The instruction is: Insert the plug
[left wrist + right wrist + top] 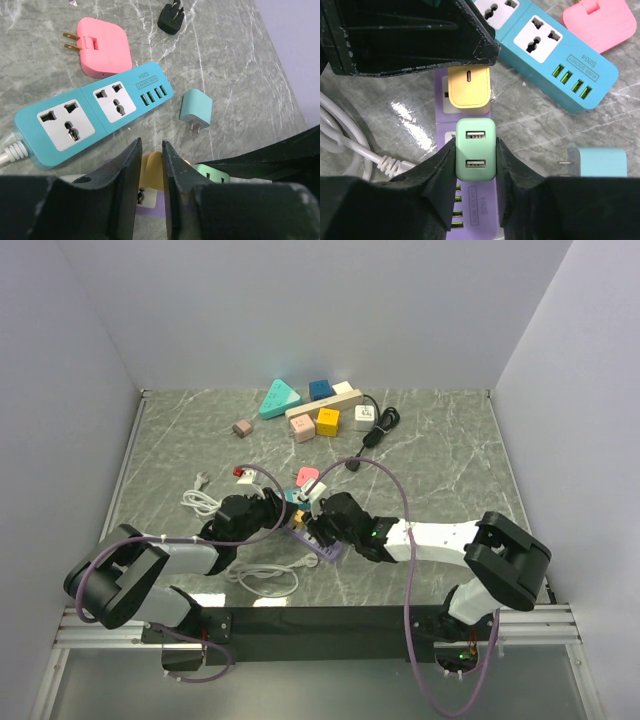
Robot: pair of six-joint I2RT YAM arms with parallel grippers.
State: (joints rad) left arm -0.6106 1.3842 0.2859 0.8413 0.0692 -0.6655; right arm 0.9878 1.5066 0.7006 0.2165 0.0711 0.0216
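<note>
A purple power strip (470,212) lies on the marble table between both arms; it also shows in the top view (328,551). My right gripper (476,143) is shut on a mint-green two-port USB plug (476,150), held over the strip's second socket. My left gripper (151,146) is closed around a yellow plug (153,172), which sits on the strip's first socket (468,87). In the top view the left gripper (272,508) and right gripper (322,514) meet over the strip. The plugs' prongs are hidden.
A teal power strip (90,112) lies just beyond, with a pink plug (102,47), a light-blue plug (196,107) and a black plug (171,17) nearby. White cable (265,580) loops at the near left. Several adapters and blocks (327,421) lie at the back.
</note>
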